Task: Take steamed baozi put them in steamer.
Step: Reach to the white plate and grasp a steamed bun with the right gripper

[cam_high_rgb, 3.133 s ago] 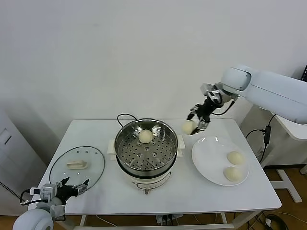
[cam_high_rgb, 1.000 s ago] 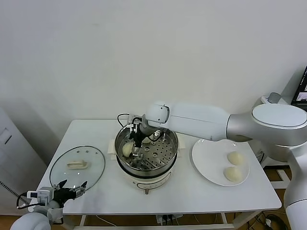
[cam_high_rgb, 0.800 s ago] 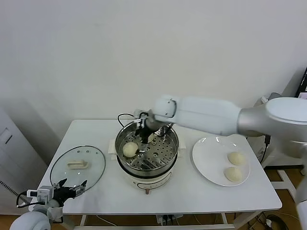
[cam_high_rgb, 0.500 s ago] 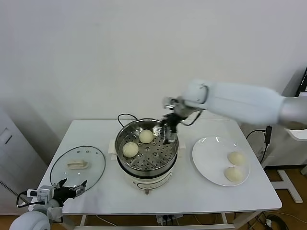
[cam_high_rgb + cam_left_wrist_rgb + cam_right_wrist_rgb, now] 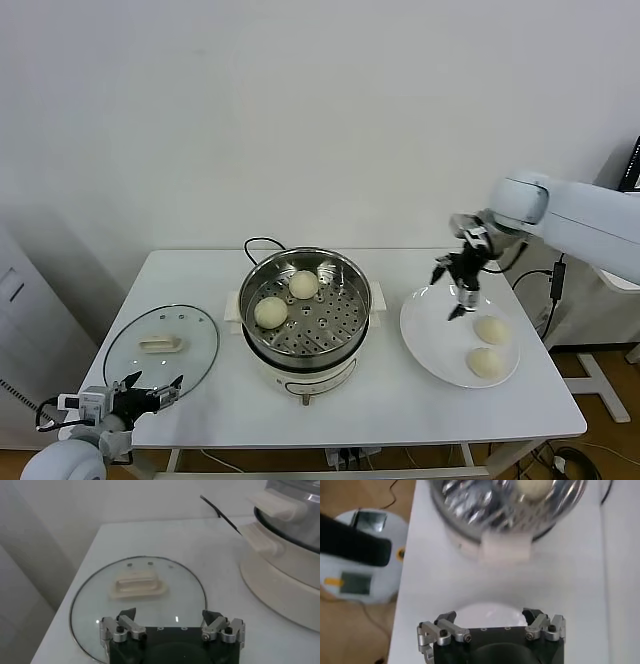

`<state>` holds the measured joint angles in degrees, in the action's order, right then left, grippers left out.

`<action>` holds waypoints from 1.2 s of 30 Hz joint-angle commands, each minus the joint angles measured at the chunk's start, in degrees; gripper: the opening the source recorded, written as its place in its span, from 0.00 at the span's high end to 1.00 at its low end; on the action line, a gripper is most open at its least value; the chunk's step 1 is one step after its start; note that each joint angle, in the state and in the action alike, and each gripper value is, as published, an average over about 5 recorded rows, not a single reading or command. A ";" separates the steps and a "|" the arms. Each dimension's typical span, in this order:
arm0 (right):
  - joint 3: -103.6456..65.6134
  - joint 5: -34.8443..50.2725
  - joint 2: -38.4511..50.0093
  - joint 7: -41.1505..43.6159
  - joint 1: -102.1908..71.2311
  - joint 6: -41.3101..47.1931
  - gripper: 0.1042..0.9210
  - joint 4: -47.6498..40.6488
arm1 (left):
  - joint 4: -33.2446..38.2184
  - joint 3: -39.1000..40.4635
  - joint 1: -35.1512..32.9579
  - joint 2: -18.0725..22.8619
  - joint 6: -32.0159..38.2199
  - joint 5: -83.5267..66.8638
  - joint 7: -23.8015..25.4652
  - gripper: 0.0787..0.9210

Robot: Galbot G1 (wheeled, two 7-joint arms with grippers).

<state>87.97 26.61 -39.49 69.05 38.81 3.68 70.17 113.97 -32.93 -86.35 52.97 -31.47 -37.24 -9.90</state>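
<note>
The steamer (image 5: 360, 292), a shiny steel pot on a white base, stands mid-table with two cream-white baozi (image 5: 303, 284) (image 5: 270, 311) on its perforated tray. Two more baozi (image 5: 491, 329) (image 5: 485, 362) lie on the white plate (image 5: 435, 335) to its right. My right gripper (image 5: 456, 291) hangs open and empty over the plate's far left edge, a short way from the nearer bun. Its wrist view shows the open right gripper (image 5: 491, 617) above the plate (image 5: 490, 609), with the steamer (image 5: 470, 510) beyond. My left gripper (image 5: 150, 392) is parked open at the table's front left.
A round glass lid (image 5: 160, 350) with a cream handle (image 5: 136, 586) lies flat left of the steamer, just ahead of the left gripper (image 5: 169, 615). A black cord (image 5: 255, 243) runs behind the pot. A wall closes off the back of the table.
The right gripper let a baozi go in the steamer's left side, lifted out and swung right to the plate. The steamer holds two buns now. The left arm has stayed put.
</note>
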 commanded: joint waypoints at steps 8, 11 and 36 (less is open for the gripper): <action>-10.41 -15.64 3.72 2.54 -13.79 -8.01 0.12 -5.96 | 0.17 -0.05 -0.02 0.14 -0.18 0.02 -0.09 0.12; -11.91 -16.80 3.68 1.78 -16.16 -8.31 0.12 -6.61 | 0.14 -0.07 -0.01 0.08 -0.19 0.02 -0.09 0.12; -24.01 -24.44 0.32 -2.47 -30.17 -9.10 0.14 -12.87 | 0.27 -0.07 -0.53 0.07 -0.24 0.19 -0.13 0.12</action>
<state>67.22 4.30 -38.74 67.22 12.20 -5.05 58.82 114.17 -32.96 -86.78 53.08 -31.71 -37.07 -10.03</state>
